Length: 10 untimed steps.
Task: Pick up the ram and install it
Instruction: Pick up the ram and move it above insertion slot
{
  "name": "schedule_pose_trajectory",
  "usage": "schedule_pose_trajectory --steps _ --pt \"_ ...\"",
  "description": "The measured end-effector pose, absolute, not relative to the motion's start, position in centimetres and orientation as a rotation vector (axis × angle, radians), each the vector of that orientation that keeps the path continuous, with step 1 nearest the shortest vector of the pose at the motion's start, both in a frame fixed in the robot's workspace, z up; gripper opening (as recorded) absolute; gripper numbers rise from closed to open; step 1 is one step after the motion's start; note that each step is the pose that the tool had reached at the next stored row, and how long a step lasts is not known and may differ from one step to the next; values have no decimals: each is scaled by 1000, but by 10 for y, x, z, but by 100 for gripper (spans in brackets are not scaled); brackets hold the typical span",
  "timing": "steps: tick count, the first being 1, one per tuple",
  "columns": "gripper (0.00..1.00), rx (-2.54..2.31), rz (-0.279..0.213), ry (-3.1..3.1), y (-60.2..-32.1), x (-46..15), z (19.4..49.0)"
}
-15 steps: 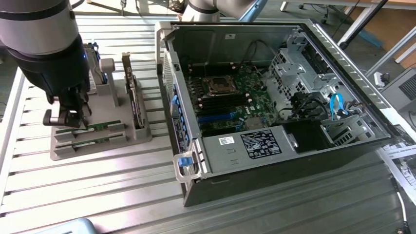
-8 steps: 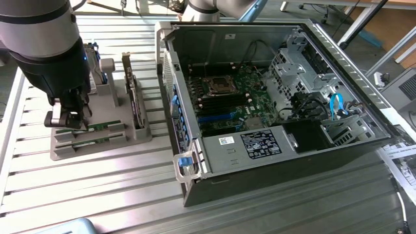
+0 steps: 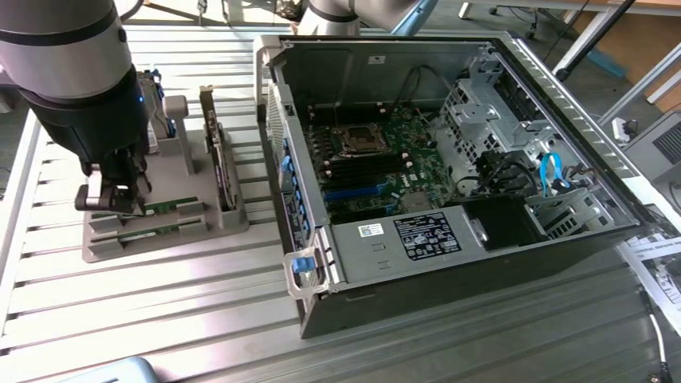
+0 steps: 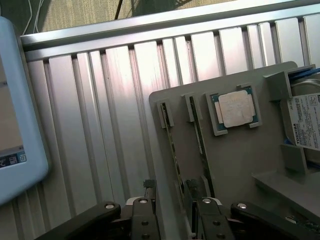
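Observation:
Two ram sticks stand on edge in slots of the grey holder: one ram stick and a second ram stick beside it. My gripper is open, low over the holder, its fingertips on either side of the near end of the first stick, with a gap between them and the stick. In the exterior view the gripper hangs over the holder's end at that view's left, with the green ram showing just past it. The open computer case lies at that view's right, motherboard exposed.
The holder also carries a square silver CPU, a hard drive and an upright expansion card. A pale blue object lies on the ribbed metal table beside the holder. Cables and drive cages fill the case's far side.

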<state>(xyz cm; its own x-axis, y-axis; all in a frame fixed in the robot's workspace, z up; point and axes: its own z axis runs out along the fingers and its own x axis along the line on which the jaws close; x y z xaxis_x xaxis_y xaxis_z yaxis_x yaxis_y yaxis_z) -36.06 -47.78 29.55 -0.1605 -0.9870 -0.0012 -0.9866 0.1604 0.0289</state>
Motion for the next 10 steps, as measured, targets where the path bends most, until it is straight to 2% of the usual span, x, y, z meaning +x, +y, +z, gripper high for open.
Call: schedule_pose_trajectory --steps 10 --pt "36 2026 -36 -2377 -478 -361 290"
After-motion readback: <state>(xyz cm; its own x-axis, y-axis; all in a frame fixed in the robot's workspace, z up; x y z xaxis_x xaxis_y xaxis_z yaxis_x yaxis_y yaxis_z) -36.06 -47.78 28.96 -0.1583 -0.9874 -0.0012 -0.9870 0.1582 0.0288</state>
